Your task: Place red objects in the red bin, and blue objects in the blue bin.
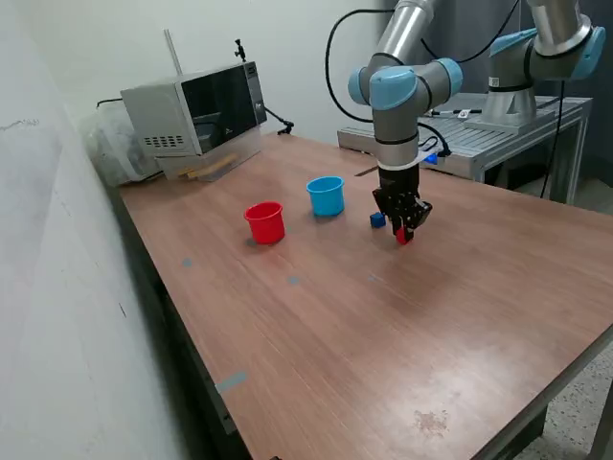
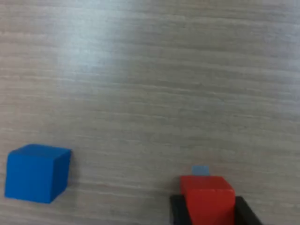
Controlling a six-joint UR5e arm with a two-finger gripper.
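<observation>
My gripper pinched a red cube just above the tabletop. The red cup stood well apart, toward the exterior view's left.

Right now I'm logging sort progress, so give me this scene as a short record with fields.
gripper: low over the table, shut on red cube
blue cube: on the table beside the gripper, apart from it
red cup: upright, contents not visible
blue cup: upright, contents not visible
other cubes: none in view
</observation>
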